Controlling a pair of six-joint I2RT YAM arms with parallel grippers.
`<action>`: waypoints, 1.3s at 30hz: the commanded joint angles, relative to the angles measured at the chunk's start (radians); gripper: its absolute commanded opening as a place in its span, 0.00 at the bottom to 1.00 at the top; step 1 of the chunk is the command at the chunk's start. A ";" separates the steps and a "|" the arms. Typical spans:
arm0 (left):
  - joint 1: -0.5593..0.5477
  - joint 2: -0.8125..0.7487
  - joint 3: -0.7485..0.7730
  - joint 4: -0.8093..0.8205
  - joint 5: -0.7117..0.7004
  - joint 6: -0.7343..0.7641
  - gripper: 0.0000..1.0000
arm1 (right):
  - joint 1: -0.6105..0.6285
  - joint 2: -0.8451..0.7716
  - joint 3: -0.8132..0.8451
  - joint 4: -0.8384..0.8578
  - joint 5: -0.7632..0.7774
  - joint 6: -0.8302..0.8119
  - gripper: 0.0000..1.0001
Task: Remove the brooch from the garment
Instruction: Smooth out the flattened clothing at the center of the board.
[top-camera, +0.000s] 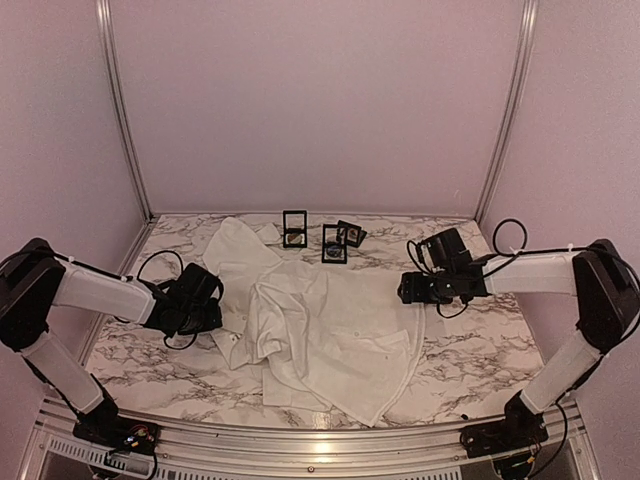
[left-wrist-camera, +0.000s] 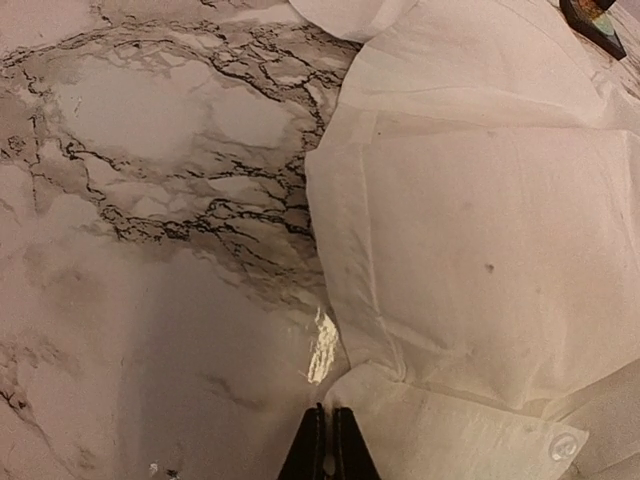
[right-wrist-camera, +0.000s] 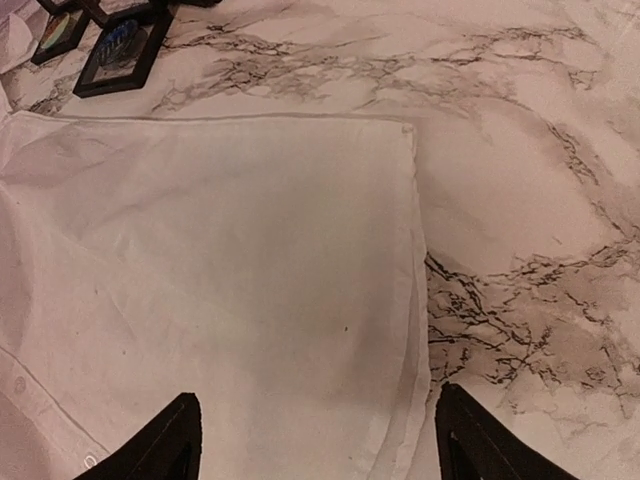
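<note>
Black fingertips of the left gripper (left-wrist-camera: 325, 448) sit pressed together at the bottom of the left wrist view, right at a folded edge of the shirt (left-wrist-camera: 480, 250). Whether any cloth is pinched between them cannot be told. Just to their right lies 1 clear button (left-wrist-camera: 562, 448). The jaws of the right gripper (right-wrist-camera: 320, 440) stand wide apart above a flat, hemmed panel of the same shirt. White and thin, the shirt lies crumpled and partly folded across the middle of the marble table (top-camera: 140, 355), between the 2 arms. Beyond it, at the far side, stand 3 small black display frames (top-camera: 334, 243).
</note>
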 joint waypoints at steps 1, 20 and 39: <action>0.056 -0.057 0.008 -0.057 -0.049 0.043 0.00 | 0.006 0.037 -0.035 0.001 0.034 0.031 0.75; 0.441 0.196 0.459 -0.077 0.122 0.341 0.00 | 0.004 0.156 -0.016 0.025 0.061 0.050 0.07; 0.484 0.310 0.627 -0.138 0.215 0.396 0.00 | 0.104 0.112 0.174 -0.135 0.078 -0.074 0.29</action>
